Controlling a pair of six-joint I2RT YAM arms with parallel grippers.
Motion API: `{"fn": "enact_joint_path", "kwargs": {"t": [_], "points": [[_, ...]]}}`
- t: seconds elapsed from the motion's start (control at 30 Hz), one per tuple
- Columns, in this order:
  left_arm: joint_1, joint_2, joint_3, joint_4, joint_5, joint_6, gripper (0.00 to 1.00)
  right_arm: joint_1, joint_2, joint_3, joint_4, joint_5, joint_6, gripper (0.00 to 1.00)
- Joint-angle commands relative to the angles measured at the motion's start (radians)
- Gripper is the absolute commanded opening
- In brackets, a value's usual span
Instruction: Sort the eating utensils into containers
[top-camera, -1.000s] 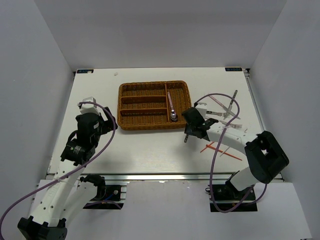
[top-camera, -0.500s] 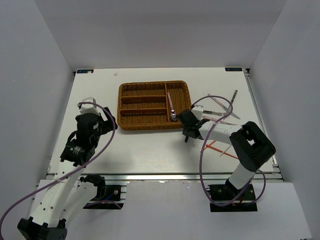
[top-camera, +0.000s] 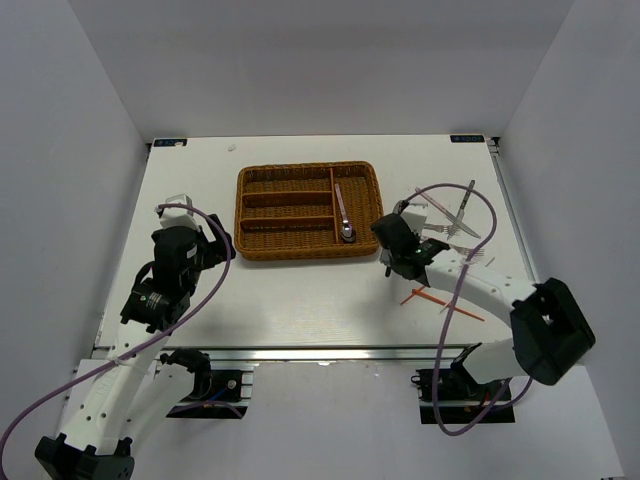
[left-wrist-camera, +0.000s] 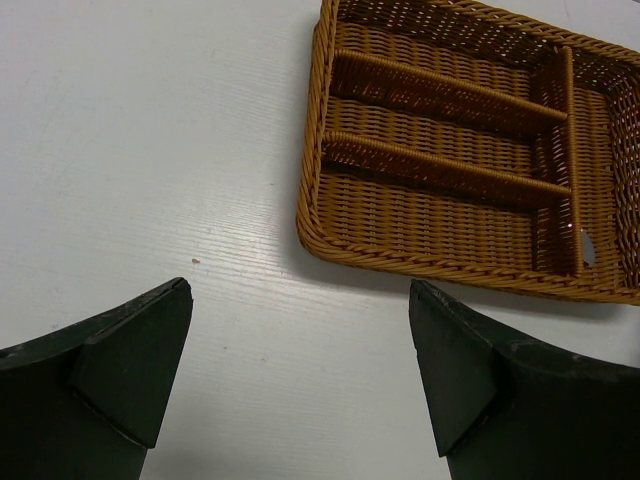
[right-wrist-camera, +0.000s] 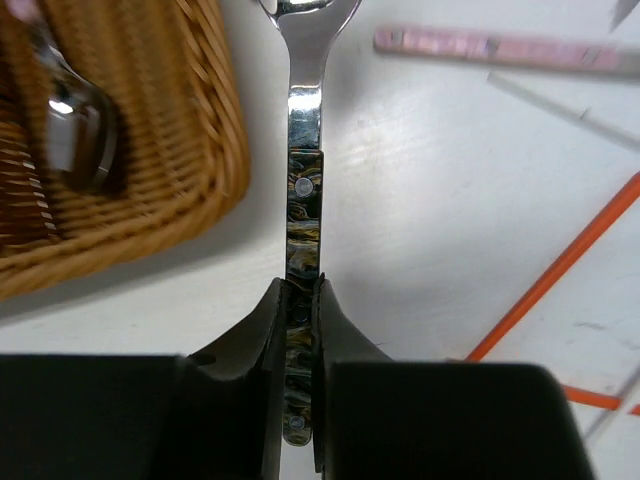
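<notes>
Carrying step, likely: right end effector (right-wrist-camera: 301, 295) clamped on utensil (right-wrist-camera: 303, 200), mid-frame beside tray (right-wrist-camera: 225, 130). Left end effector (left-wrist-camera: 300, 300) open, empty. Next: over a slot (left-wrist-camera: 430, 215), release.

Spoon (top-camera: 346, 230) in tray's (top-camera: 300, 255) right slot

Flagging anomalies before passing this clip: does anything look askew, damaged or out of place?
Nothing stands out. The wicker tray sits square with one spoon in its crosswise slot; the right gripper holds a marbled-handled utensil straight; red chopsticks lie loose.
</notes>
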Motion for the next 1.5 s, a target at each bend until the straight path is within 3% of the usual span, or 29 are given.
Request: {"fn": "enact_joint_path", "kwargs": {"t": [0.0, 0.13, 0.23, 0.47, 0.57, 0.63, 0.73, 0.8, 0.97, 1.2, 1.37, 1.47], "points": [[0.005, -0.003, -0.005, 0.016, 0.011, 0.007, 0.98, -0.003, -0.08, 0.086, -0.036, 0.076, -0.116, 0.0], [0.003, -0.002, -0.005, 0.016, 0.009, 0.009, 0.98, -0.005, -0.031, 0.218, 0.019, -0.052, -0.322, 0.0], [0.005, 0.001, -0.005, 0.015, 0.008, 0.009, 0.98, -0.02, 0.091, 0.338, -0.027, -0.1, -0.418, 0.0], [0.003, -0.008, -0.006, 0.015, -0.002, 0.004, 0.98, -0.063, 0.393, 0.701, -0.125, -0.155, -0.458, 0.0], [0.003, -0.003, -0.005, 0.013, -0.002, 0.006, 0.98, -0.068, 0.469, 0.767, -0.168, -0.146, -0.44, 0.0], [0.003, -0.003, -0.005, 0.013, 0.001, 0.006, 0.98, -0.075, 0.486, 0.788, -0.164, -0.167, -0.438, 0.08], [0.003, -0.005, -0.005, 0.015, 0.005, 0.006, 0.98, -0.079, 0.504, 0.794, -0.168, -0.181, -0.435, 0.32], [0.003, -0.003, -0.005, 0.015, 0.005, 0.007, 0.98, -0.085, 0.492, 0.786, -0.188, -0.191, -0.419, 0.43], [0.003, -0.006, -0.005, 0.015, 0.005, 0.007, 0.98, -0.128, 0.337, 0.659, -0.154, -0.24, -0.389, 0.88], [0.003, -0.013, -0.005, 0.015, 0.0, 0.007, 0.98, -0.152, 0.063, 0.388, -0.248, 0.044, -0.221, 0.89], [0.003, 0.003, -0.002, 0.015, 0.009, 0.009, 0.98, -0.249, -0.156, 0.138, -0.198, -0.031, -0.13, 0.87], [0.003, 0.007, -0.002, 0.012, 0.008, 0.007, 0.98, -0.331, -0.273, -0.005, -0.127, -0.06, -0.124, 0.78]]}}
